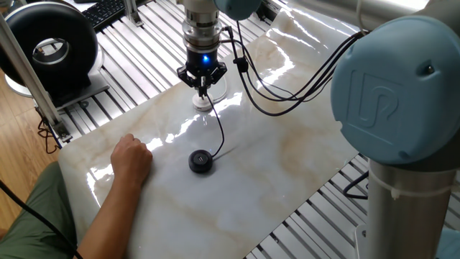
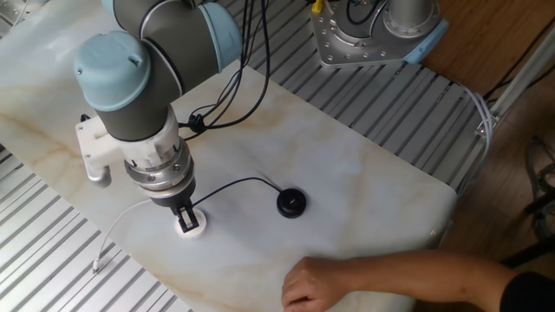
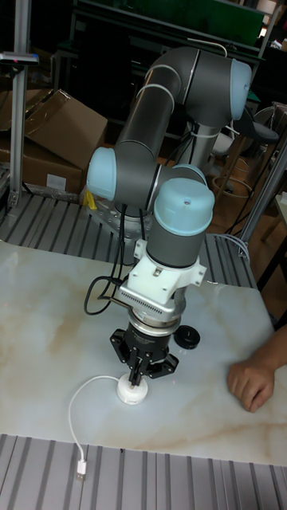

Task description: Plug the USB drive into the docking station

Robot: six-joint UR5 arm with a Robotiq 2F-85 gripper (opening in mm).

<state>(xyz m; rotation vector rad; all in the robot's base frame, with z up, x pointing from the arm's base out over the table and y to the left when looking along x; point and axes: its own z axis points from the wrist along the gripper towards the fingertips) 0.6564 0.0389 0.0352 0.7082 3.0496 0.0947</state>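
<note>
The gripper (image 2: 184,218), jaws pinched narrow on the upright USB drive (image 1: 203,91), stood directly above the docking station (image 2: 192,227), long axis vertical, the black puck (image 2: 291,204) at 3 o'clock.

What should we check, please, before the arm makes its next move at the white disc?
1. Gripper directly over the docking station: ok.
2. USB drive held between the fingers: cannot tell, too small.
3. Plug seated in the station: cannot tell, hidden by the fingers.
4. Black cable slack back to the puck: ok.
5. Person's hand apart from the gripper: ok.
6. White cord lying loose on the table: ok.
</note>
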